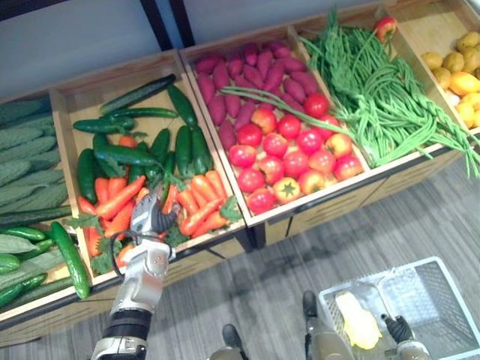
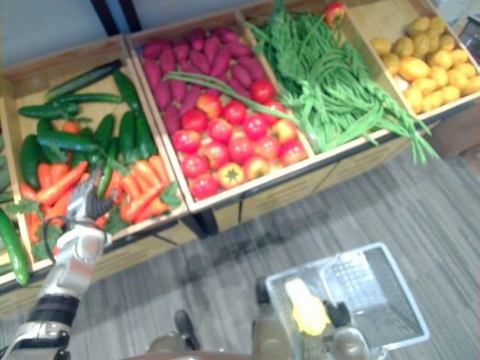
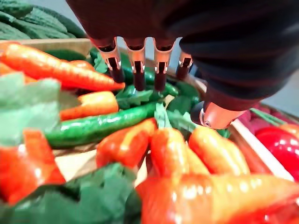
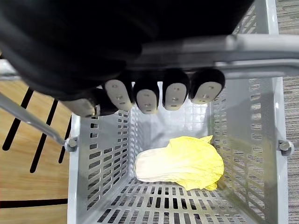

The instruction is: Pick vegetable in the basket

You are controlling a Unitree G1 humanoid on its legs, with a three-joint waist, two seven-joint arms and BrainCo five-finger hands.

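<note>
Progress: one vegetable, a pale yellow cabbage (image 4: 182, 163), lies in the basket (image 1: 442, 296); the next pick is judged not yet made.
Left hand (image 1: 152, 217): fingers straight, thumb apart, grasping nothing; poised low over the carrots (image 1: 201, 196).
Right hand (image 4: 154, 93): fingers curled round the basket handle (image 4: 261, 46).
Carrot crate (image 1: 90, 86): carrots in front, cucumbers (image 1: 124, 154) behind.
Middle crate (image 1: 232, 41): tomatoes (image 1: 289, 161) in front, purple sweet potatoes (image 1: 247, 79) behind.
Further crates: green beans (image 1: 375, 90); yellow fruit (image 1: 461, 75).
Remaining: close on a carrot, lift, carry to basket.
</note>
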